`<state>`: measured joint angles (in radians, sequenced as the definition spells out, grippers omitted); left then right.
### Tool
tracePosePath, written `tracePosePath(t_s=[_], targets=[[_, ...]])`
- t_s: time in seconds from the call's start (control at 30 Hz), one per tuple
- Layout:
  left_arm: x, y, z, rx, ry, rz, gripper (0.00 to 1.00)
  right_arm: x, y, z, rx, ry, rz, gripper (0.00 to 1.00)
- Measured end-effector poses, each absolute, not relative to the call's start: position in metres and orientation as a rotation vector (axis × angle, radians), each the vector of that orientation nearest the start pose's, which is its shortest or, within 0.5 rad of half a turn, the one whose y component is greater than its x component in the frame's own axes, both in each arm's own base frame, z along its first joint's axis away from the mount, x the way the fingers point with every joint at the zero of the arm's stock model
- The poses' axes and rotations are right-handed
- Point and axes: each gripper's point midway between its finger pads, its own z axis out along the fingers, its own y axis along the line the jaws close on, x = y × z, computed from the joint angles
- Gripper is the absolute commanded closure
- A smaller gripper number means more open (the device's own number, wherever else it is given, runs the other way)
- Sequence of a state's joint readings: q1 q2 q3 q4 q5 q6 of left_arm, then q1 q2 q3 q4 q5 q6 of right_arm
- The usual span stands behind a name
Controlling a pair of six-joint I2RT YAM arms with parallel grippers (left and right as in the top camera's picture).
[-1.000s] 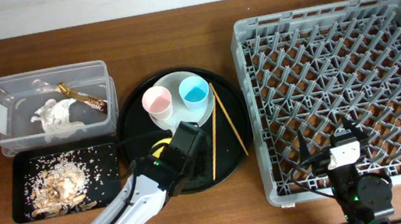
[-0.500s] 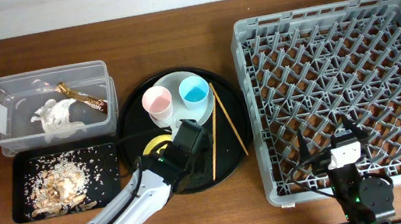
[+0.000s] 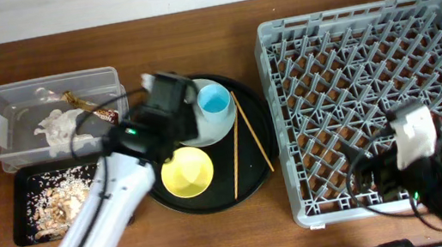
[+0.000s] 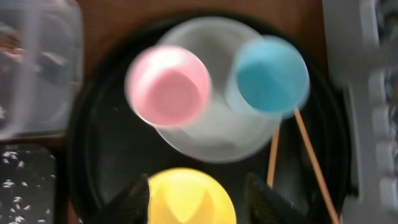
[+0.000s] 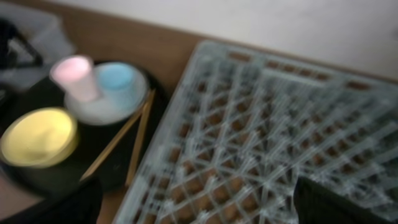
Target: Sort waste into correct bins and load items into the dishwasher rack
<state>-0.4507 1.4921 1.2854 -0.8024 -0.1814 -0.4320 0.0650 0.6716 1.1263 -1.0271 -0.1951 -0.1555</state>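
Left gripper [image 4: 198,183] stands half open and empty. One second ago this arm covered the round yellow bowl [image 3: 187,171]. It has since swung toward the small pink cup [image 4: 168,84], leaving the bowl on the large round black tray [image 3: 255,179].

Right gripper [image 5: 196,186] has risen from the near edge of the large grey pegged rack [image 3: 364,34]. It appears wide open, though that view is blurred.

The rack holds nothing, so loading has not begun. The pink cup is the likely first pick.

Clearances:
- The pink cup sits at the left rim of the pale round plate [image 4: 217,134].
- The small blue cup [image 4: 270,74] stands just beside it.
- Bare tray lies open to its left.
- Two thin wooden chopsticks [image 3: 250,132] lie right of the plate.
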Motion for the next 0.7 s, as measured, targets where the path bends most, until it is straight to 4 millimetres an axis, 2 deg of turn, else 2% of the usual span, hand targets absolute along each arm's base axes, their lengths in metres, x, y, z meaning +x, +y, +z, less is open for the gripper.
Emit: tracePosePath(t_s=[0.03,0.1,0.13,0.2,0.23,0.27,0.3,0.33,0.37,0.43,0.5,0.53,0.6,0.7], targets=[[0.365,-0.121,0.182,-0.113,2.550,-0.105,0.64,0.214,0.059,0.312,-0.383,2.158,0.240,0.02],[0.371,-0.095,0.179,-0.210,2.564,-0.107,0.63,0.214,0.076,0.304,-0.431,2.236,0.376,0.02],[0.374,-0.086,0.174,-0.244,2.576,-0.106,0.63,0.214,0.086,0.296,-0.457,2.278,0.469,0.11],[0.378,-0.070,0.166,-0.303,2.597,-0.105,0.63,0.217,0.100,0.289,-0.451,2.323,0.608,0.39],[0.380,-0.057,0.163,-0.351,2.600,-0.100,0.63,0.220,0.107,0.286,-0.447,2.346,0.678,0.44],[0.383,-0.046,0.163,-0.391,2.591,-0.096,0.59,0.225,0.114,0.282,-0.440,2.364,0.736,0.53],[0.385,-0.032,0.164,-0.439,2.579,-0.089,0.41,0.230,0.120,0.280,-0.439,2.372,0.778,0.63],[0.387,-0.018,0.165,-0.486,2.567,-0.081,0.24,0.236,0.126,0.279,-0.444,2.372,0.803,0.68],[0.388,-0.007,0.168,-0.523,2.552,-0.077,0.01,0.247,0.135,0.278,-0.446,2.364,0.825,0.70],[0.386,0.023,0.178,-0.617,2.505,-0.056,0.01,0.265,0.154,0.271,-0.476,2.369,0.841,0.67],[0.378,0.046,0.190,-0.690,2.462,-0.037,0.01,0.285,0.182,0.251,-0.510,2.414,0.799,0.65],[0.376,0.052,0.194,-0.708,2.453,-0.028,0.01,0.288,0.198,0.238,-0.537,2.469,0.766,0.64],[0.368,0.064,0.192,-0.728,2.471,0.031,0.01,0.301,0.229,0.228,-0.610,2.508,0.697,0.64],[0.358,0.090,0.189,-0.810,2.469,0.081,0.01,0.324,0.295,0.229,-0.793,2.423,0.583,0.57]])
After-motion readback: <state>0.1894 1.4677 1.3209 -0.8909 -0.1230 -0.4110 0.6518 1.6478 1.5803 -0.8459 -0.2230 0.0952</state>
